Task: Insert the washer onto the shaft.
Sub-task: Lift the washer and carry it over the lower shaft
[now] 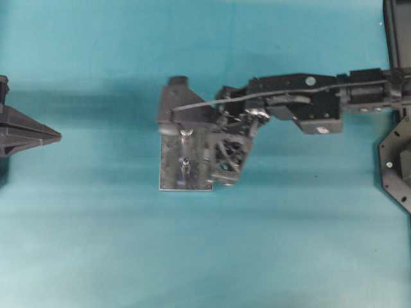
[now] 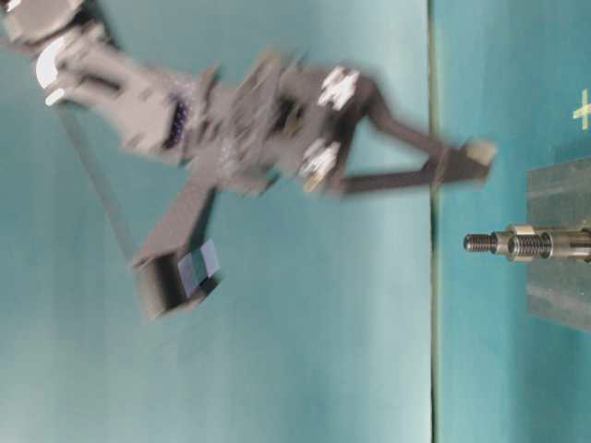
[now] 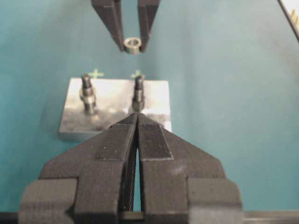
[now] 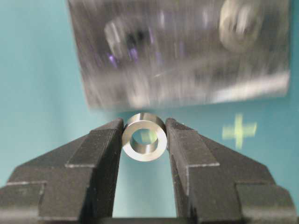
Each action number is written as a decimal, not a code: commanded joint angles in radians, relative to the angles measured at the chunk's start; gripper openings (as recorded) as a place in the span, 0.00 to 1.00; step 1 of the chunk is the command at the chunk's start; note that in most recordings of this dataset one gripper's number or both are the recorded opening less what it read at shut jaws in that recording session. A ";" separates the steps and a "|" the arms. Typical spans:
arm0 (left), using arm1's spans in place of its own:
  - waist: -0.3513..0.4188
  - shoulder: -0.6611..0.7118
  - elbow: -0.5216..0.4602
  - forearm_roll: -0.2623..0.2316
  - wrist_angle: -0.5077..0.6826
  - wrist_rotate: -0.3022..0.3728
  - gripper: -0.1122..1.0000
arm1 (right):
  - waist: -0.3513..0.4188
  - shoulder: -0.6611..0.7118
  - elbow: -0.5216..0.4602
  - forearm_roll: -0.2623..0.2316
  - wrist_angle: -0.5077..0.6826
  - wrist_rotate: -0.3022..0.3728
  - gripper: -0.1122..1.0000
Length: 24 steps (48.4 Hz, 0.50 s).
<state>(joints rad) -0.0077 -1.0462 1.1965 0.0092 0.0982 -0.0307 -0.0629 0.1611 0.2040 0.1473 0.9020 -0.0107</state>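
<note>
My left gripper is held high, fingers pressed together, empty. Just beyond it sits the metal block with two upright shafts. Farther off, my right gripper tilts down above the block, pinching the washer between its fingertips.

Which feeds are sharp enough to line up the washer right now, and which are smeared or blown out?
Left wrist view: sharp; washer pinched in the right tool above the plate, both shafts crisp. Right wrist view: washer sharp, plate behind it streaked and glary. Table-level view: right arm motion-blurred, shaft clear. Overhead view: arm and shadow hide much of the plate.
</note>
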 commanded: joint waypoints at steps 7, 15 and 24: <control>0.002 0.005 -0.017 0.003 -0.005 -0.002 0.10 | 0.015 0.031 -0.097 0.003 0.032 -0.023 0.40; 0.003 0.005 -0.017 0.003 -0.005 -0.002 0.10 | 0.023 0.077 -0.147 0.002 0.046 -0.040 0.40; 0.002 0.005 -0.017 0.003 -0.005 -0.002 0.10 | 0.025 0.104 -0.199 0.003 0.060 -0.052 0.40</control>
<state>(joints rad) -0.0077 -1.0462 1.1965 0.0107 0.0982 -0.0307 -0.0414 0.2777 0.0445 0.1473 0.9557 -0.0460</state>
